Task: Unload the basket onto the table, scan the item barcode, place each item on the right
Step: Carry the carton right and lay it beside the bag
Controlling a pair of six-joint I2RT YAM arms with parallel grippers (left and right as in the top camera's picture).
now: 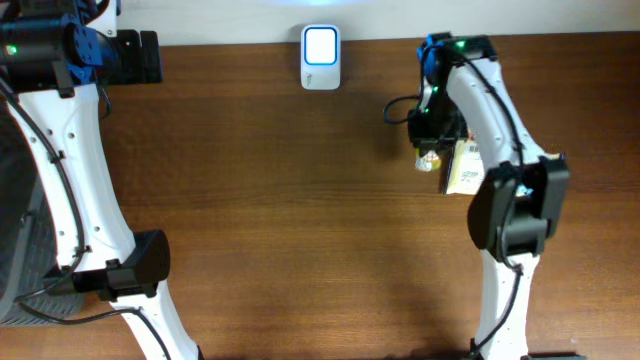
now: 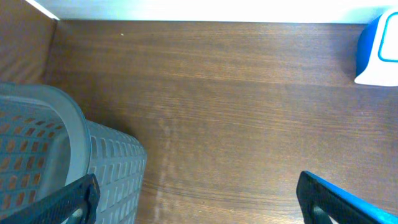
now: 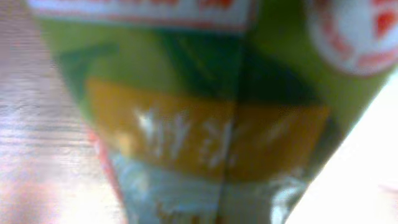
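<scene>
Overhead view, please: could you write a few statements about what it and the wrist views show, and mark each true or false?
1. The scanner stands at the far edge of the table, between the two arms. True.
2. The left claw is shut on the packet. False: it is open and empty, and the packet is under the right arm, at the right claw.
3. The packet is well apart from the scanner. True.
4. The basket sits on the right arm's side. False: it is on the left arm's side.
5. The right wrist view shows the packet's barcode sharply. False: it shows only blurred green and yellow print.
</scene>
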